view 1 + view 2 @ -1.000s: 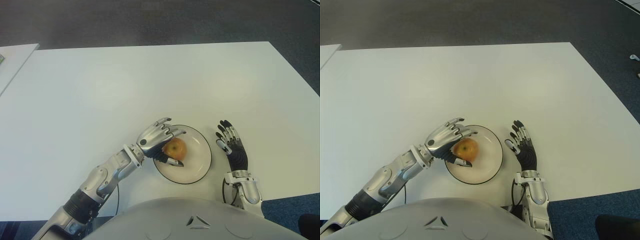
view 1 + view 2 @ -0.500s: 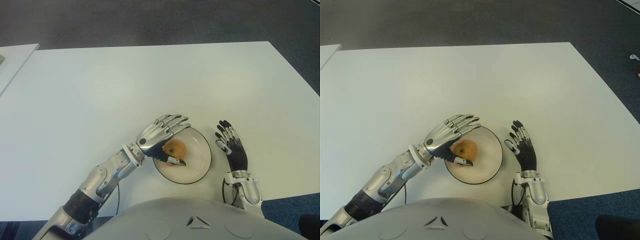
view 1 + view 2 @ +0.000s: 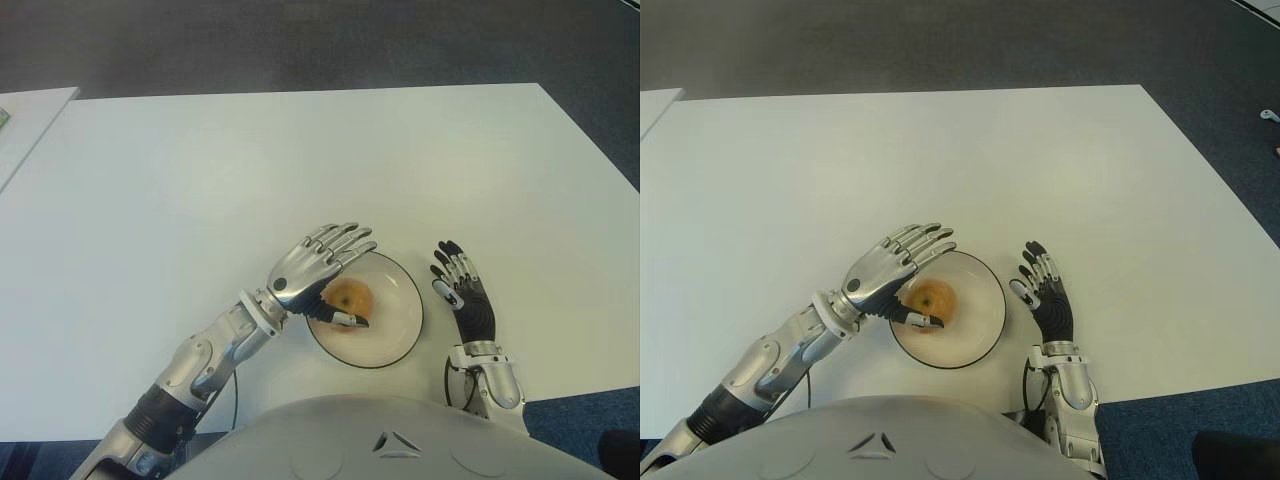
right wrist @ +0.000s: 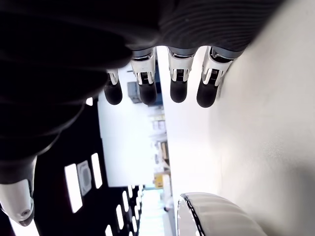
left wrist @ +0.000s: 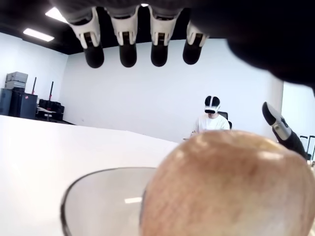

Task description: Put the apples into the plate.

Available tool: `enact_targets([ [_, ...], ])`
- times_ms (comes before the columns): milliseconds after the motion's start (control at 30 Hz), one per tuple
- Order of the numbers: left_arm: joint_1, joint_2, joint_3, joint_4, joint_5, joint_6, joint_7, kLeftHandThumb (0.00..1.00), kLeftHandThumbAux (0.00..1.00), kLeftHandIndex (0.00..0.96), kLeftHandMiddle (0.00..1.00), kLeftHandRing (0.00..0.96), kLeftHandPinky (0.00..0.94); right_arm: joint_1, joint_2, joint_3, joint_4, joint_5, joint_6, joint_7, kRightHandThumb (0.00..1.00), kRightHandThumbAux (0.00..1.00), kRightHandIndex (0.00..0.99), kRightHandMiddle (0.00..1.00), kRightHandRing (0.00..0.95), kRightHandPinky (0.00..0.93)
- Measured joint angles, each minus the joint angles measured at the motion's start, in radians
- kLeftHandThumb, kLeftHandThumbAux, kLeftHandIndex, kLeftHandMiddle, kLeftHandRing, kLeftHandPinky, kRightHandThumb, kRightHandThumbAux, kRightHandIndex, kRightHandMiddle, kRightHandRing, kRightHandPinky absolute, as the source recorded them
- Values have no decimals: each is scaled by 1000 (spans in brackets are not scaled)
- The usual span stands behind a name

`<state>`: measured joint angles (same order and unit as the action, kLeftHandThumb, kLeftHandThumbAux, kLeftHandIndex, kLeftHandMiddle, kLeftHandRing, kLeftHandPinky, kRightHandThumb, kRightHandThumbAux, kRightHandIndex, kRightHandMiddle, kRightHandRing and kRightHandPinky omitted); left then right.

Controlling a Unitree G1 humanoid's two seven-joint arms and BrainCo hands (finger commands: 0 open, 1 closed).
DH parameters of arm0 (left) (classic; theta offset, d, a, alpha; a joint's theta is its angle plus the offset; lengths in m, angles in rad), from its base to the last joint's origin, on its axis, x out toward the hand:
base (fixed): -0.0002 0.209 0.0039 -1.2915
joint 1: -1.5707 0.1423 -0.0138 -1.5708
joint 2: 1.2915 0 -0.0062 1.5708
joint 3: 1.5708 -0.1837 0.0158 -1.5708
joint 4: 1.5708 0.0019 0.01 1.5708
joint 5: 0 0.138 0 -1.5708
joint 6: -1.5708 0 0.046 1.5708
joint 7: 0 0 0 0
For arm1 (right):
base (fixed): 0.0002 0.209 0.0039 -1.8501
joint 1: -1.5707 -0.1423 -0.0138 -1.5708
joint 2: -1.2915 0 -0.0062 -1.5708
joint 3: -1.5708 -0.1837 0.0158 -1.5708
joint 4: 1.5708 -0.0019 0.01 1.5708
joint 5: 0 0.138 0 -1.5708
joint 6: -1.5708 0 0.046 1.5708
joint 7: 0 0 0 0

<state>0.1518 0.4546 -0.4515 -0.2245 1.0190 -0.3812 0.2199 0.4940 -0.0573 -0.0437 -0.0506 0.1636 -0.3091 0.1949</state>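
A yellow-red apple (image 3: 350, 297) lies in the white plate (image 3: 395, 325) with a dark rim, near the table's front edge. My left hand (image 3: 318, 268) hovers over the plate's left side, fingers spread straight above the apple and thumb below it, not gripping. The left wrist view shows the apple (image 5: 226, 187) close up inside the plate (image 5: 98, 196), with my fingertips (image 5: 128, 54) clear above it. My right hand (image 3: 462, 290) shows just right of the plate, fingers open and holding nothing.
The white table (image 3: 300, 160) stretches wide behind and to both sides of the plate. A second white table edge (image 3: 20, 115) shows at the far left. A person (image 5: 212, 118) sits far off in the left wrist view.
My left hand's fingers have uncurled from the apple and lifted, leaving the apple lying in the plate. The right hand has not moved.
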Motion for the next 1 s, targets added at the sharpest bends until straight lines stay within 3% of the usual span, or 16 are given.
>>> enact_targets([
  [167, 37, -31, 31, -24, -19, 48, 2, 105, 282, 0, 0, 0, 0, 1, 1, 5, -2, -2, 0, 0, 61, 558, 39, 28, 0, 0],
  [333, 111, -122, 74, -59, -93, 123, 15, 88, 343, 0, 0, 0, 50, 7, 2, 10, -7, -1, 0, 1, 61, 556, 41, 26, 0, 8],
  [567, 263, -294, 172, -118, -381, 211, 32, 18, 463, 36, 46, 62, 134, 19, 5, 17, -26, -2, 1, -3, 70, 552, 43, 28, 0, 0],
  [733, 311, -395, 214, -151, -584, 281, 17, 17, 507, 93, 98, 125, 207, 21, 4, 17, -31, -3, 0, -5, 77, 554, 42, 24, 0, 0],
  [900, 351, -478, 257, -198, -798, 332, -4, 42, 513, 109, 114, 141, 196, 21, 5, 18, -31, -13, 0, -12, 88, 570, 42, 18, 0, 0],
  [1000, 405, -515, 284, -230, -936, 358, -31, 58, 515, 94, 92, 108, 143, 23, 5, 20, -30, -25, 0, -21, 88, 579, 38, 14, 0, 0],
])
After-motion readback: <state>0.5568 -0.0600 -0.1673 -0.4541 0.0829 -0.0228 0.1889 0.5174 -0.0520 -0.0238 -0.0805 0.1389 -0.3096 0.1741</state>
